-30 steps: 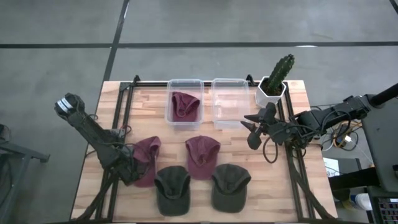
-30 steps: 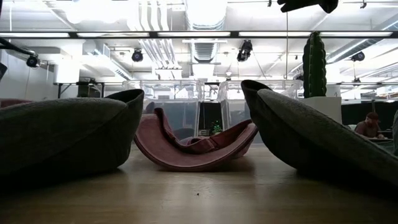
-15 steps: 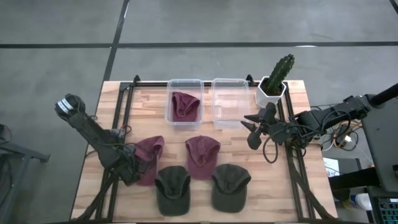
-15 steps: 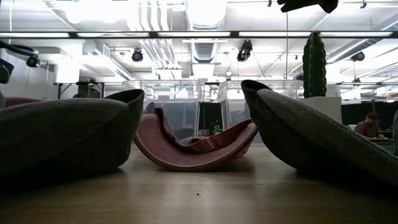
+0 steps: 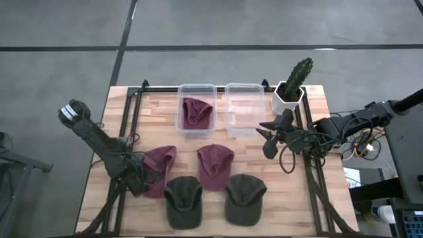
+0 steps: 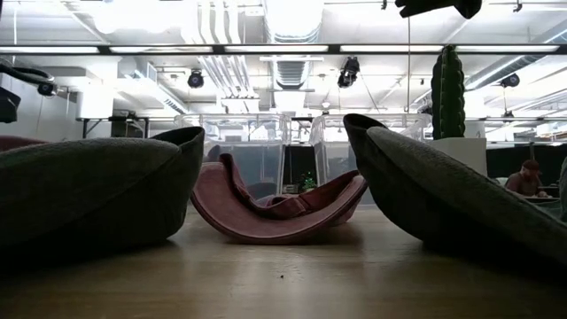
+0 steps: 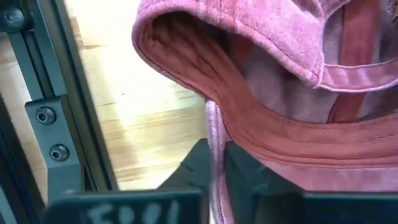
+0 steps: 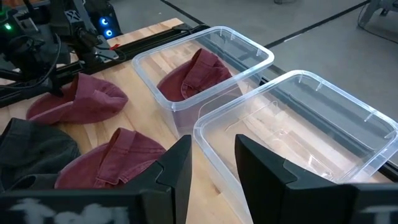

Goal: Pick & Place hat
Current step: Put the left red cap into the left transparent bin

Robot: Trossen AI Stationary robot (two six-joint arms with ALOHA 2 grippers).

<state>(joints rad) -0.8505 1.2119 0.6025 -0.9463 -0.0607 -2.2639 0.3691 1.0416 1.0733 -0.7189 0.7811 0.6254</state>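
The left hand is down at the worktop near its left front part, and its fingers are closed on the rim of a maroon cap; the left wrist view shows the cloth edge pinched between the two dark pads. That cap lies left of centre on the worktop, just behind and left of a dark green cap.

A second maroon cap lies at the middle of the worktop, and a second dark green cap sits right of the first, both green ones close to the front edge. In the low view these green caps fill the foreground on either side, with the middle maroon cap between them farther back.

Two clear plastic bins stand side by side toward the back edge. The left bin holds a third maroon cap; the right bin has nothing showing in it. A potted cactus in a white pot stands at the back right corner.

The right hand hangs over the right side of the worktop, just beside the right bin, its fingers parted with nothing between them.
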